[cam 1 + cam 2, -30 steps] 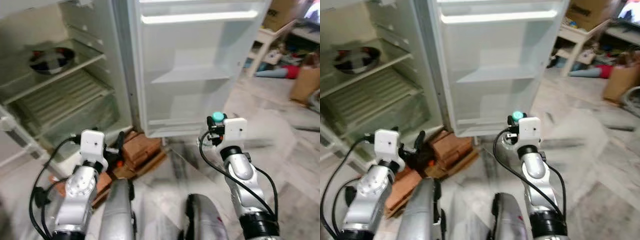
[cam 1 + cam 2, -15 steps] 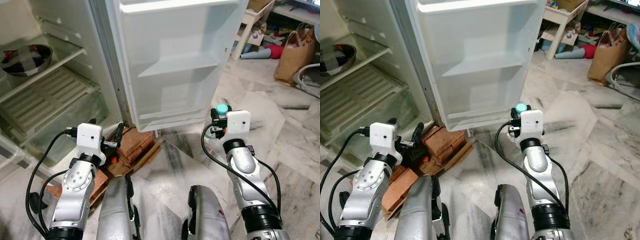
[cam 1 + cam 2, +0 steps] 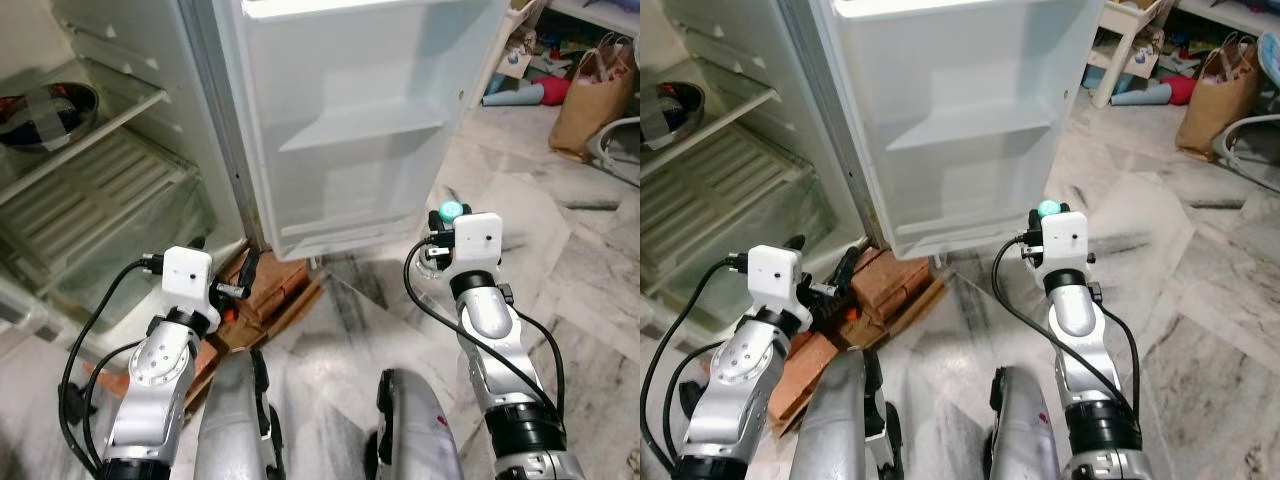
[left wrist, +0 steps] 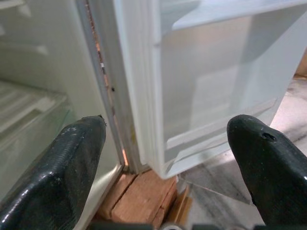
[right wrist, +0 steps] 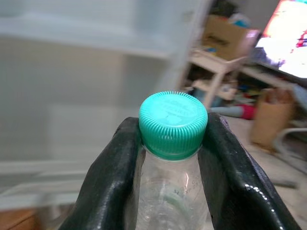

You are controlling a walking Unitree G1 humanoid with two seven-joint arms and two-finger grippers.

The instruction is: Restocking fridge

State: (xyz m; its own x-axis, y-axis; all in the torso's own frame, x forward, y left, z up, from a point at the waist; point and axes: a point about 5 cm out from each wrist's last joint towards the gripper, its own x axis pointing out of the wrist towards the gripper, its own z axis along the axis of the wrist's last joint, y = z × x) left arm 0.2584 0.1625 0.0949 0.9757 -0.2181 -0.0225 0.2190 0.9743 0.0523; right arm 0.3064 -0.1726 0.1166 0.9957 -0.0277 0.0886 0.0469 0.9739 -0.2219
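Before the open fridge door (image 3: 360, 130), the right gripper (image 5: 168, 158) is raised, forearm roughly level, clamped on a clear bottle (image 5: 168, 191) just below its green cap (image 5: 173, 122). The left gripper (image 4: 168, 167) points at the door's hinge side above what look like bricks (image 3: 275, 280), fingers (image 4: 62, 167) spread wide, empty.

Two silver arms bent forward at waist level, left gripper (image 4: 163, 158) with fingers (image 4: 53, 167) spread wide apart, right gripper (image 5: 171, 143) raised slightly higher, fingers (image 5: 108, 182) clamped on a bottle (image 5: 173, 143) neck
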